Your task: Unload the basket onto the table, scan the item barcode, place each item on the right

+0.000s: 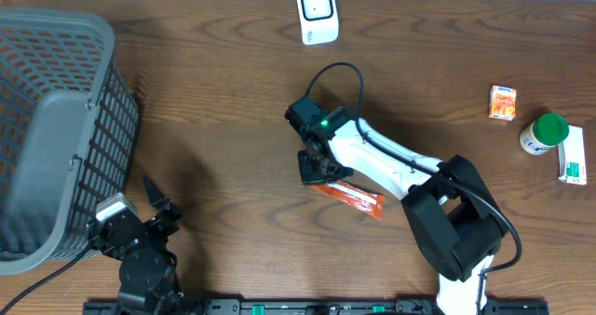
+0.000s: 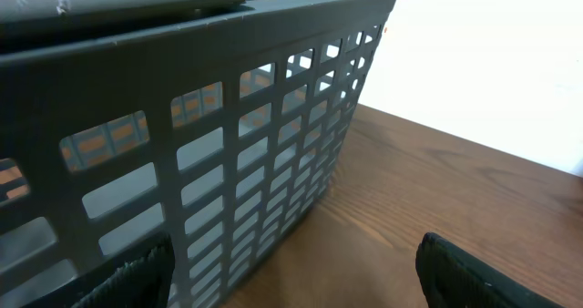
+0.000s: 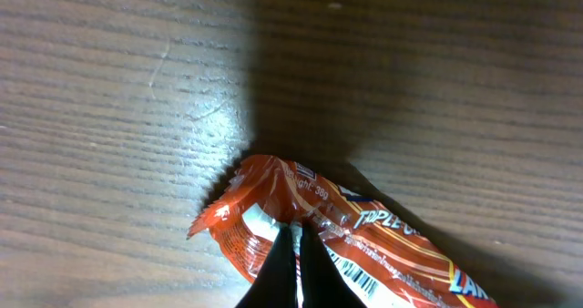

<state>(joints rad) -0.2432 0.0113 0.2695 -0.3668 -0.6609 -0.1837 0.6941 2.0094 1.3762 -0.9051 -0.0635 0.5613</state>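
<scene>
My right gripper (image 3: pixel 293 242) is clenched on one end of the crinkly orange foil snack packet (image 3: pixel 401 253), presumably to carry its barcode to the white plastic scanner (image 1: pixel 317 12).

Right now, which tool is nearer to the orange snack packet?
Right. The right tool is pinched shut on the orange snack packet; the left tool sits open, well away beside the grey basket.

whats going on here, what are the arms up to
The right gripper is shut on one end of an orange snack packet in the middle of the table, and its printed lettering shows in the wrist view. The white scanner sits apart at the far edge, and the packet is not near it yet. The left gripper hangs open beside the grey basket, holding nothing.
</scene>
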